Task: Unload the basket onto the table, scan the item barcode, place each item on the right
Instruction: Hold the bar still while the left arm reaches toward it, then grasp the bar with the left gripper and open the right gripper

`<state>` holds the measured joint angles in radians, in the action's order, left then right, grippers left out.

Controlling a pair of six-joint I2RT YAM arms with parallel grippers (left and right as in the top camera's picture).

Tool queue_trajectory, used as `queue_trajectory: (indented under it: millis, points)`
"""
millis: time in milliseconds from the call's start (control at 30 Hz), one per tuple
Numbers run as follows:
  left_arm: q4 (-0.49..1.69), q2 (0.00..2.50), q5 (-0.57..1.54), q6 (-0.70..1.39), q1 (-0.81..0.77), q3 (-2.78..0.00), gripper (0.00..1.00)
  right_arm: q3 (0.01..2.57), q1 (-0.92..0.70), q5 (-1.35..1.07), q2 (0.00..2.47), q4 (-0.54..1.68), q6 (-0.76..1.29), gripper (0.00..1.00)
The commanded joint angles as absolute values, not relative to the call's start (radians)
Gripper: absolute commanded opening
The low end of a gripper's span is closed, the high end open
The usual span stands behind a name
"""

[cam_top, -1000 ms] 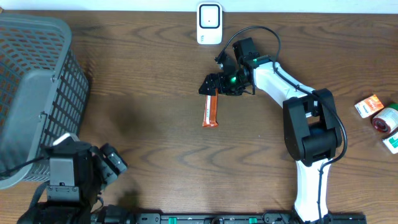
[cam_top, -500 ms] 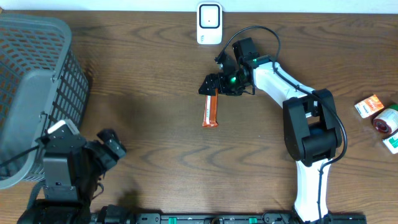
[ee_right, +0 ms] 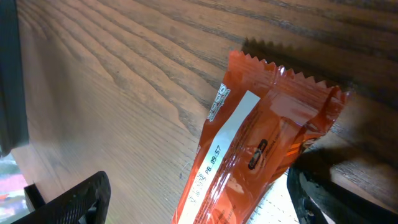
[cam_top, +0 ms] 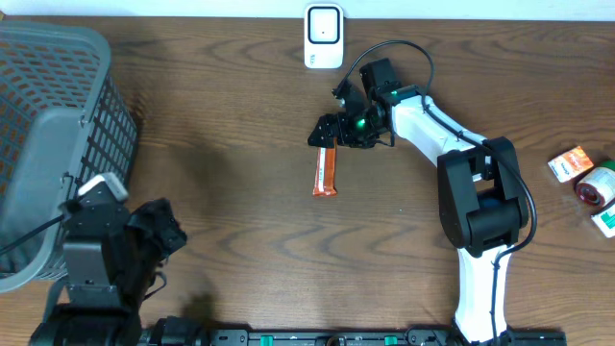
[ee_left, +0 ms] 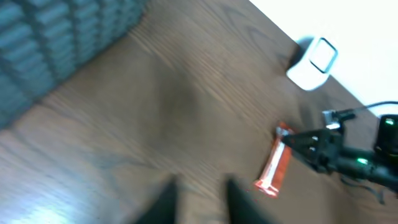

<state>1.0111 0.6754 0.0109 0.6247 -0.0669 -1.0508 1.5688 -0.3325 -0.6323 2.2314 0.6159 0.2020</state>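
Orange snack bar flat on bench, near scanner. Right gripper jaws released, straddling its top crimp. Left gripper jaws clenched, empty. Risk: thin slick wrapper could slip out when pinched.

On the bench the wrapped bar lies central, the scanner behind it at the far edge, the basket left, small packets right.
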Motion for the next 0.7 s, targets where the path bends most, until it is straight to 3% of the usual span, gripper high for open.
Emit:
queue_trajectory:
  millis: [0,100,267,500,667]
  points:
    - [0.911,0.707,0.197,0.667,-0.067,-0.929,0.07,1.465,-0.340,-0.453,2.375,0.665,0.239,0.90]
    - [0.665,0.741,0.368,0.686,-0.094,-0.751,0.07,1.465,-0.340,-0.490,2.375,0.661,0.239,0.90]
    - [0.286,0.885,0.442,0.786,-0.179,-0.522,0.07,1.465,-0.340,-0.503,2.375,0.658,0.258,0.92]
    - [-0.204,1.229,0.479,0.827,-0.368,-0.496,0.07,1.465,-0.342,-0.503,2.375,0.646,0.271,0.92]
    - [-0.403,1.459,0.481,0.875,-0.411,-0.496,0.07,1.465,-0.342,-0.503,2.375,0.642,0.277,0.90]
